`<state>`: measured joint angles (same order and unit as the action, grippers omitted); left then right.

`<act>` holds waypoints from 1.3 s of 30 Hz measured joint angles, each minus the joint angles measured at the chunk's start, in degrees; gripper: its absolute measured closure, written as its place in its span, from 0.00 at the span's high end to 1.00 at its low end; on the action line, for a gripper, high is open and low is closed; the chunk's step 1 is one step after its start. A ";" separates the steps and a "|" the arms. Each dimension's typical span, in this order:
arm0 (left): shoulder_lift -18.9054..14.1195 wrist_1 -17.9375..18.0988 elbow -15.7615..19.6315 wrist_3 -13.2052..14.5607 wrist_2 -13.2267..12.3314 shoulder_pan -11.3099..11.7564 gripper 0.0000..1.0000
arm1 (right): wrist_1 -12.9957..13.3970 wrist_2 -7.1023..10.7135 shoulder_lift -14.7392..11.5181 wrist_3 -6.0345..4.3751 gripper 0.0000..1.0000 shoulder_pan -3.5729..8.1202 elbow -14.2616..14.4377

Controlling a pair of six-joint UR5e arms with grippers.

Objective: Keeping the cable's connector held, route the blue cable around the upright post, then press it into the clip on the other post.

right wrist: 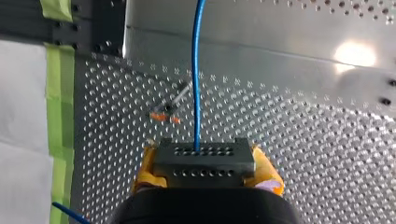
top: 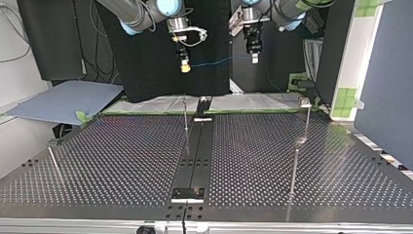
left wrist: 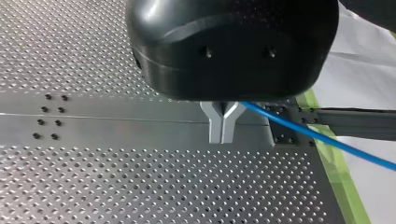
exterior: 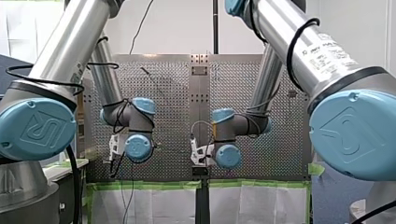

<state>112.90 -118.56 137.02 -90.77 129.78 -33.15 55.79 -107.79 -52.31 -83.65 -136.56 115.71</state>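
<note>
The blue cable [top: 214,62] hangs taut in the air between my two grippers, high above the perforated table [top: 122,161]. My left gripper [left wrist: 223,138] has its metal fingers shut on the cable [left wrist: 317,138], which runs off to one side. My right gripper [right wrist: 203,164] has yellow pads [right wrist: 268,179] shut on a dark grey connector block [right wrist: 204,159]; the cable [right wrist: 196,84] leaves it straight ahead. Under that cable stands a thin post with an orange clip [right wrist: 166,113]. In the top view a thin post [top: 185,114] stands mid-table and a second post [top: 305,117] at the right.
A metal strip [top: 195,161] runs down the table's middle. Green tape [left wrist: 334,172] and white sheets [top: 160,104] line the arms' edge. A blue-grey board [top: 68,100] lies at the top view's left, and a slanted rod [top: 55,165] stands near the table's left corner.
</note>
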 joint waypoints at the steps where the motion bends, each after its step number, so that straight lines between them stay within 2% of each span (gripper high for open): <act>1: -0.50 -0.51 0.00 -0.17 0.13 -0.08 0.00 | -0.50 -0.35 -0.49 -0.29 0.00 -0.07 0.26; 5: -2.66 -2.65 -0.02 -1.44 0.32 0.01 0.00 | -2.75 -0.25 -2.73 -1.05 0.00 -0.26 1.45; 10: -5.53 -5.54 -0.02 -2.20 0.30 0.32 0.00 | -5.65 2.11 -5.64 -1.58 0.00 0.09 1.90; 14: -7.86 -7.82 -0.02 -2.28 0.26 0.41 0.00 | -7.53 4.31 -7.97 -2.61 0.00 0.37 1.52; 21: -12.09 -9.41 -0.06 -2.55 -0.21 1.07 0.00 | -9.93 7.00 -11.96 -5.54 0.00 0.89 -1.72; 24: -13.79 -10.81 -0.70 -2.50 -0.14 1.51 0.00 | -11.66 7.54 -13.87 -6.01 0.00 1.04 -3.59; 31: -17.96 -14.88 -3.72 -2.66 0.06 2.66 0.00 | -16.00 9.29 -18.05 -6.30 0.00 1.86 -7.98; 35: -20.17 -17.07 -5.85 -2.79 0.00 3.39 0.00 | -17.90 10.50 -18.90 -7.04 0.00 2.37 -10.26; 39: -22.55 -19.45 -8.21 -2.87 0.07 4.10 0.00 | -18.45 12.22 -18.74 -8.48 0.00 3.12 -12.49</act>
<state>90.35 -138.01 128.81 -93.64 129.85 -29.05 37.35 -95.57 -71.05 -92.13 -133.44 103.21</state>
